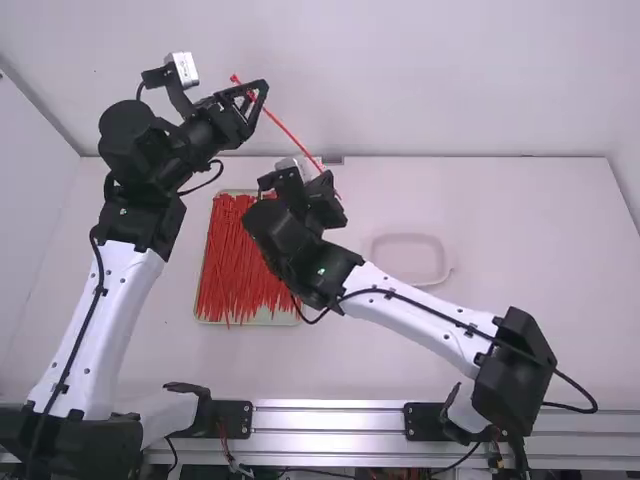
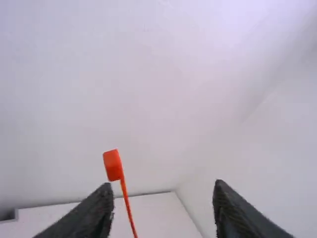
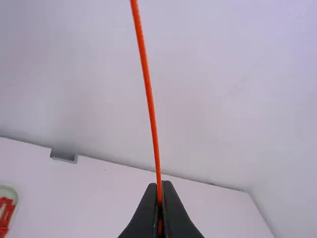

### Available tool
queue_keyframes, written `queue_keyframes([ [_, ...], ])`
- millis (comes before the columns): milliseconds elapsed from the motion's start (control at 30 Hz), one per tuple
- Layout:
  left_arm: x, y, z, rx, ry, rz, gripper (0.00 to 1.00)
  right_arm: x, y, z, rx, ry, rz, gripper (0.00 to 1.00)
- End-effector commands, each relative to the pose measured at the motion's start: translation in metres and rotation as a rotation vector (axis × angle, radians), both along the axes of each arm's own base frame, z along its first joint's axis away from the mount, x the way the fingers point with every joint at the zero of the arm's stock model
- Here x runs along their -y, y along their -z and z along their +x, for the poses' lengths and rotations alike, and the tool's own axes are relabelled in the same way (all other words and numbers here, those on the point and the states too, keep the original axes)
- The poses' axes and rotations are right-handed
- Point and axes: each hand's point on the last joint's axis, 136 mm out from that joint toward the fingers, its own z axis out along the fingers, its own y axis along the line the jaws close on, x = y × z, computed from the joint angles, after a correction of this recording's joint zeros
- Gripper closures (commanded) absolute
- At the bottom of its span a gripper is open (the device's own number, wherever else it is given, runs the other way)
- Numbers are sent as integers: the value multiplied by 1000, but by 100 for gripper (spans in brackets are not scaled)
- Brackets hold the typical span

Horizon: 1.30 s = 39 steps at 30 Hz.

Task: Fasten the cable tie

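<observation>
Right claw [image 3: 159, 185] pinches the red cable tie [image 3: 148, 99], slanting up-left into the gaping left claw [image 2: 162, 187].

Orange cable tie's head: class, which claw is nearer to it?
Left. The head sits just beyond the open left claw, close to one finger. The right claw pinches the strap toward its other end.

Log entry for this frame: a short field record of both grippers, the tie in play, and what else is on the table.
left gripper: open, raised, tie's head just beyond its fingers
right gripper: shut on the cable tie's other end
cable tie: red, straight, held in the air, not looped
spare ties: red pile on the table near the left arm
white tray: lying on the table
status: not fastened
</observation>
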Motion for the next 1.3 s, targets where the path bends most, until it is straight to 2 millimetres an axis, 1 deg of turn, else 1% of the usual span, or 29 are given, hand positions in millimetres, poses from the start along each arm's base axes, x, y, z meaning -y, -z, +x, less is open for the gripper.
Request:
queue_keyframes([
  [0, 1, -10, -4, 19, 8, -8, 66, 2, -23, -3, 37, 13, 48, 100],
  [33, 1, -10, -4, 19, 8, -8, 70, 3, -23, -3, 38, 14, 49, 100],
  [67, 1, -10, -4, 18, 7, -8, 81, 4, -23, -2, 41, 18, 53, 100],
  [100, 1, -9, -4, 11, 8, -13, 98, 4, -24, -2, 45, 18, 59, 100],
  [433, 1, -10, -4, 28, 4, 3, 98, -3, -25, -6, 49, 0, 70, 100],
  [500, -3, -10, -1, 31, -23, 8, 98, -3, -25, -7, 50, 0, 80, 84],
  [533, -4, -10, 0, 34, -35, 14, 98, -3, -24, -7, 51, 0, 86, 71],
  [567, -6, -10, 1, 35, -49, 19, 98, -5, -24, -8, 51, -5, 91, 59],
  [600, -7, -9, 1, 46, -54, 38, 98, -10, -22, -12, 42, -22, 80, 45],
  [667, -6, -9, 1, 56, -53, 57, 98, -16, -24, -20, 38, -47, 75, 37],
  [733, -7, -6, 1, 66, -47, 95, 98, -24, -31, -35, 37, -91, 68, 25],
  [833, -1, -3, -2, 91, -18, 145, 98, -28, -42, -47, 44, -132, 76, 19],
  [867, 0, 0, -2, 97, -15, 173, 98, -31, -51, -55, 39, -186, 89, 15],
  [933, -2, 3, -1, 95, -21, 194, 98, -33, -58, -61, 27, -245, 104, 12],
  [1000, -1, 8, -3, 100, -5, 234, 98, -35, -67, -68, -1, -353, 124, 7],
  [1100, 7, 14, -8, 125, 45, 294, 98, -34, -78, -75, -40, -494, 171, 5],
  [1133, 8, 15, -9, 130, 53, 306, 98, -32, -80, -76, -48, -515, 179, 5],
  [1233, 14, 19, -15, 155, 112, 346, 98, -26, -87, -79, -90, -641, 212, 5],
  [1267, 17, 22, -20, 173, 149, 371, 98, -22, -90, -80, -116, -711, 232, 4],
])
